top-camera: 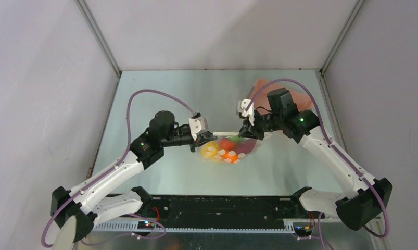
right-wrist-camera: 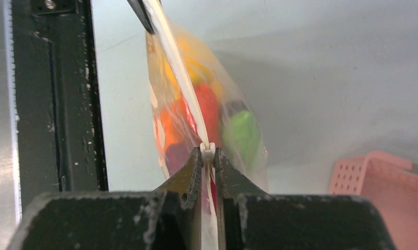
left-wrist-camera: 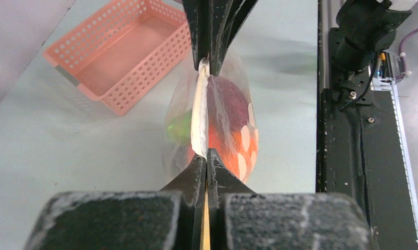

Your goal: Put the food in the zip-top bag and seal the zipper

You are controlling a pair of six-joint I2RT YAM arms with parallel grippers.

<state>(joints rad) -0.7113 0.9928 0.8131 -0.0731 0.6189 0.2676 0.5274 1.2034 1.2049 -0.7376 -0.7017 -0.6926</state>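
The clear dotted zip-top bag (top-camera: 228,148) hangs between my two grippers above the table, with the yellow, orange, green and dark red food (top-camera: 225,150) inside it. Its pale zipper (top-camera: 225,133) runs taut between the grippers. My left gripper (top-camera: 205,136) is shut on the zipper's left end (left-wrist-camera: 200,112). My right gripper (top-camera: 244,130) is shut on the white slider (right-wrist-camera: 208,149) partway along the zipper. In the left wrist view the bag (left-wrist-camera: 232,117) bulges either side of the strip. In the right wrist view the food (right-wrist-camera: 206,112) shows through the bag (right-wrist-camera: 165,125).
A pink lattice basket (top-camera: 300,96) stands at the back right, partly behind the right arm; it also shows in the left wrist view (left-wrist-camera: 121,57) and the right wrist view (right-wrist-camera: 383,182). The black base rail (top-camera: 222,205) runs along the near edge.
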